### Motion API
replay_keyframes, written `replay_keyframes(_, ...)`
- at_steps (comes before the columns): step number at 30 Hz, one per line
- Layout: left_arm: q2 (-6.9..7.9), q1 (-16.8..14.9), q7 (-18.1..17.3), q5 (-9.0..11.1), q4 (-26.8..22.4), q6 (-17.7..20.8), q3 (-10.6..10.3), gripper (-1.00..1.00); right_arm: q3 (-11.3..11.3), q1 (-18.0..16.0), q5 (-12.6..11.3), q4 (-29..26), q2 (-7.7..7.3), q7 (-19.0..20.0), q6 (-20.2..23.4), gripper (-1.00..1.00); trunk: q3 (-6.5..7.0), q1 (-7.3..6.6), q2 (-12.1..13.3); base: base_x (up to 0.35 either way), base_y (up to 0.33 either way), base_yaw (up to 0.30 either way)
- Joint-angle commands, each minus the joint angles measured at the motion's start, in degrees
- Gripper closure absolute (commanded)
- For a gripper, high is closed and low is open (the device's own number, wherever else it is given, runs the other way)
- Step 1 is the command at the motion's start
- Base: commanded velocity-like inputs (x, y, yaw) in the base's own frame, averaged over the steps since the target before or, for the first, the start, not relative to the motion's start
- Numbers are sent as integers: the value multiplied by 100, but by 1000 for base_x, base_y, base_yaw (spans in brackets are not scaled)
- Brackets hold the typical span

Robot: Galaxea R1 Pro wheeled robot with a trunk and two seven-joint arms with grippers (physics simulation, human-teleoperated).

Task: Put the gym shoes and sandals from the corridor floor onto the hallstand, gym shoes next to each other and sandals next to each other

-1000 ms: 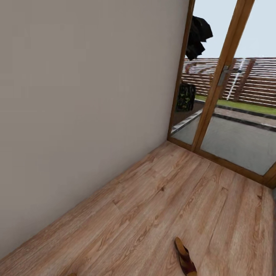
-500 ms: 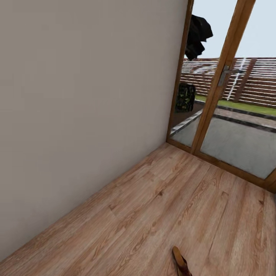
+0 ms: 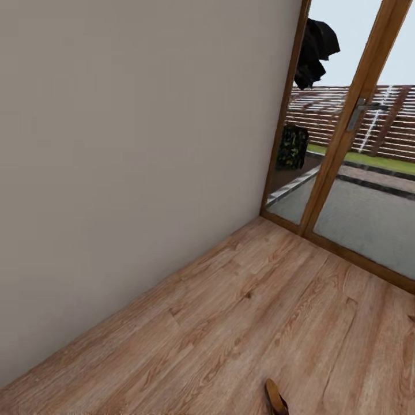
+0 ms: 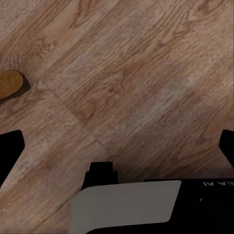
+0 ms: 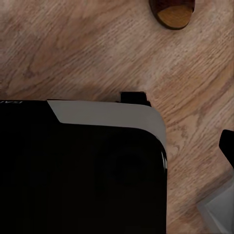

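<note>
Moved: camera swings left; dark reddish-brown leather sandal [image 3: 275, 397] slides toward frame's bottom edge.
Progress: nothing racked, sandals on light wood-plank floor [image 3: 242, 323].
Pincers: left open and empty; right, can't tell, honestly.

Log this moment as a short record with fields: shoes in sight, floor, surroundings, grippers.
shoes in sight: two sandals, one cut off by the head view's bottom edge, lying on the floor
floor: wood-plank corridor floor
surroundings: plain wall on the left; glazed wooden door ahead, with a fence outside
left gripper: fingers spread, nothing between them, above the floor
right gripper: state unclear
</note>
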Motion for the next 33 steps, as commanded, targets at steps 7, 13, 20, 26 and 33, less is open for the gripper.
replay_keyframes(7, 0, 0, 0, 0, -1, 0, 1, -100, 0, -1, 0, 0, 0, -1, 0, -100, -23, 0, 0, 2, -1, 262)
replay_keyframes(13, 0, 0, 0, 0, 0, 0, 1, -100, 0, 0, 0, 0, 1, 1, 0, -100, -44, 0, 0, 0, 0, 267)
replay_keyframes(20, 0, 0, 0, 0, 0, 0, 1, -100, 0, -1, 0, 0, 0, 0, 0, -100, -68, 0, 0, 0, 0, 268)
replay_keyframes(26, 0, 0, 0, 0, 1, 0, -5, -100, 0, 0, 0, 0, 0, -1, 0, -100, -88, 0, 0, 0, 0, 268)
replay_keyframes(33, 0, 0, 0, 0, 1, 0, -8, -100, 0, -2, 0, 0, 0, 1, 0, -100, -112, 0, 0, 0, 0, 268)
